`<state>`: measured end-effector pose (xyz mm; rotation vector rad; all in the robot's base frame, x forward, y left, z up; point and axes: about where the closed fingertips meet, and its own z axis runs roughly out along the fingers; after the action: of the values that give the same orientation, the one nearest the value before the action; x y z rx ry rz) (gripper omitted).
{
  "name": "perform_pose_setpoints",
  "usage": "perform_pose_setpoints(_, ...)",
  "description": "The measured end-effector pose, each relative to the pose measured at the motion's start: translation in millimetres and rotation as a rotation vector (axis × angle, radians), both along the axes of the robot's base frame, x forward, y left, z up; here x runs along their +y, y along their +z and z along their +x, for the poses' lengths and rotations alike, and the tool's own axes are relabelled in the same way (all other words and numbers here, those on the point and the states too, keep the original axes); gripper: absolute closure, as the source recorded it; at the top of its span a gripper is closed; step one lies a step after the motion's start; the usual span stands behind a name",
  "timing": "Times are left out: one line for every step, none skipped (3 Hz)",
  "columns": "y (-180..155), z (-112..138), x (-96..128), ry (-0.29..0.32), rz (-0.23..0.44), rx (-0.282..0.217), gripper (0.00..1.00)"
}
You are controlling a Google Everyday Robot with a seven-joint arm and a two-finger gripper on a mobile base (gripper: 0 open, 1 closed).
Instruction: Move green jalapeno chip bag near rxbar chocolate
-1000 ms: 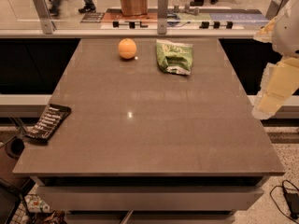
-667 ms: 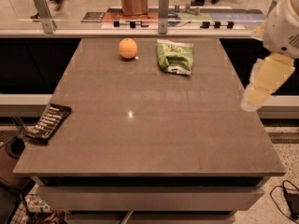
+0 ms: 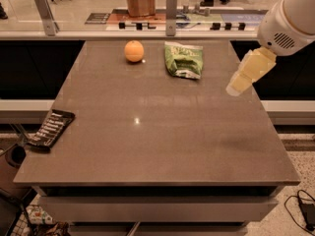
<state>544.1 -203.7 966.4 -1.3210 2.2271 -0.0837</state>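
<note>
Green jalapeno chip bag [image 3: 183, 59]: lies flat at the far side of the table [image 3: 162, 136], right of the orange fruit [image 3: 134, 51] and apart from it.
Handling: judged light, soft and crinkly; the foil will likely give and slide under a pinch, and the chips inside may crush.
Where to hold: probably a pinch across the puffed middle or a crimped end seam.
Rxbar chocolate [image 3: 50, 128]: at the near left edge of the table, well apart from the bag.
Claw [image 3: 237, 85]: hangs above the table's right edge, near the bag but not touching it; whether it is apart or together cannot be told.
Hidden: most of the arm is cut off at the top right; the bag's lettering is unreadable.
</note>
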Motion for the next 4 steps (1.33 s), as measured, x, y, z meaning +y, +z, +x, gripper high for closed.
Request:
perform_pose_setpoints(-1, 40, 5, -0.044, 0.082, -0.076, 0.00)
perform_pose_setpoints(-9, 83, 9, -0.078, 0.183, -0.110, 0.00)
perform_pose_setpoints(-32, 119, 15, -0.114, 0.278, -0.064, 0.00)
perform_pose_setpoints(-58, 144, 15, -0.156, 0.344, -0.007, 0.00)
